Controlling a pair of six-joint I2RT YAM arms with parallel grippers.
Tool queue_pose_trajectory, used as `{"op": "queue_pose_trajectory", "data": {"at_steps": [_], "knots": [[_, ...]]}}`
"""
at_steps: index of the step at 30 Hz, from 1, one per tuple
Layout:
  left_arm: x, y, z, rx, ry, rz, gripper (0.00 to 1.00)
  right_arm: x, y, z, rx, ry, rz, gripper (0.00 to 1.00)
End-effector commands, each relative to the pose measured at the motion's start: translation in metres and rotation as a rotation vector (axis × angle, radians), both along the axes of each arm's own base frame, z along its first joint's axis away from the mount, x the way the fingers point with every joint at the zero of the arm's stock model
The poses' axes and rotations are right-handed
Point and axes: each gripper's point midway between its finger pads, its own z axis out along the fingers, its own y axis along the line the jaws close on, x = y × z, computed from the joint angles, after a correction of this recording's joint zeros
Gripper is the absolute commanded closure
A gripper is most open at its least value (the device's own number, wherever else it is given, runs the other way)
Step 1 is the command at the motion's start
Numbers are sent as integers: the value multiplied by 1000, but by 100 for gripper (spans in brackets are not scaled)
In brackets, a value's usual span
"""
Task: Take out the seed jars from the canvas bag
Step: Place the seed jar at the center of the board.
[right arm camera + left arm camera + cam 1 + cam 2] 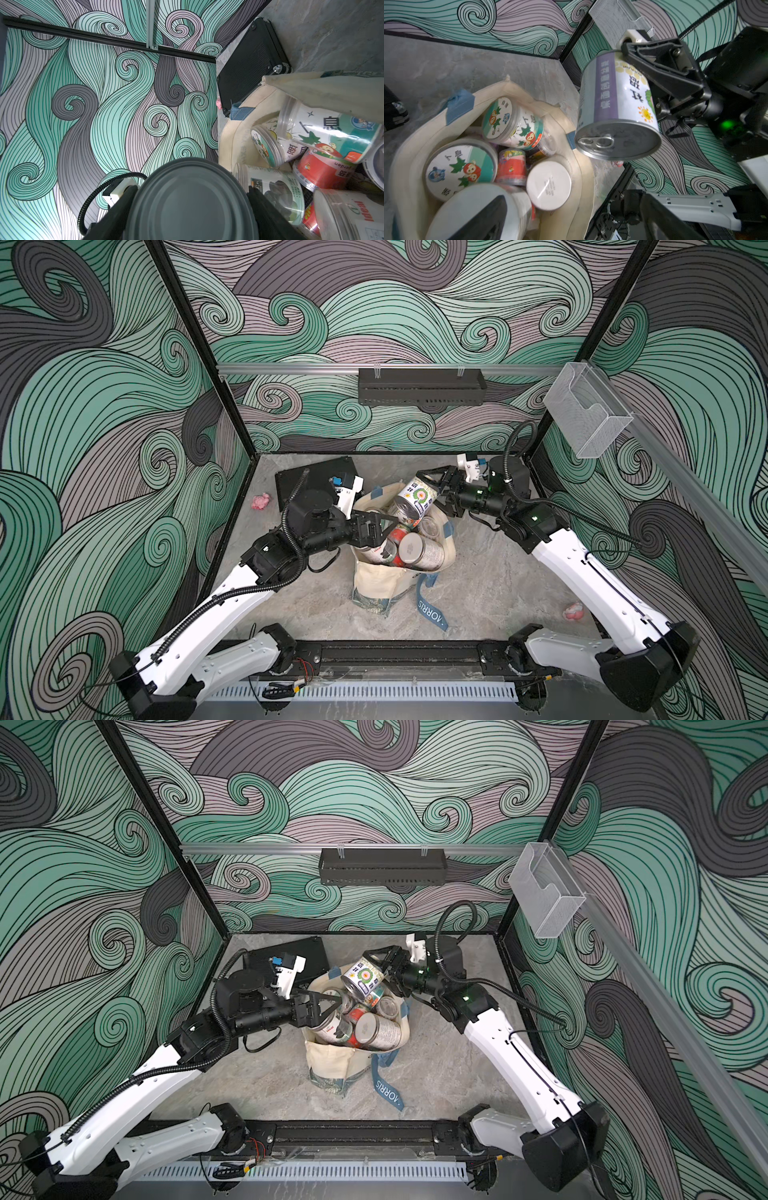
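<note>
From up high I see the bag (pixel 376 576) standing in the middle of the table (pixel 498 572); it is full of jars (pixel 419 551). My right gripper (pixel 430 489) pinches a big jar (pixel 413 497) by its sides; the big jar is tipped over and hangs just above the bag's far rim. My left gripper (pixel 384 531) is at the bag's left rim, over the jars; its fingers are spread wide with nothing between them.

The left wrist view shows me more: the big jar (pixel 618 104) has a silver lid with a pull ring; there is a gap between it and the jars in the bag; I see only one right finger (pixel 664 68) there, since the other is behind the big jar. The right wrist view shows, of the big jar, only the grey round end (pixel 187 197), close and blurry, with a black finger (pixel 268 214) on each side; its label is hidden.

A black case (pixel 307 477) lies behind the bag; the left arm covers part of it. I cannot tell if the left fingers touch any jar.
</note>
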Motion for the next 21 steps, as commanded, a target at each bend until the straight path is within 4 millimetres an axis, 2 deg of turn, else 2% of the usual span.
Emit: {"op": "queue_pose_trajectory", "data": {"at_steps": [1,8,21], "knots": [[12,-9,40,-111,-94,63,1,-3,-2,21,86,-27,-14,34],[22,-28,44,-116,-121,87,1,-2,-8,21,99,-22,-45,34],[17,-58,51,-189,-141,-15,1,2,-16,11,104,-9,-81,34]]}}
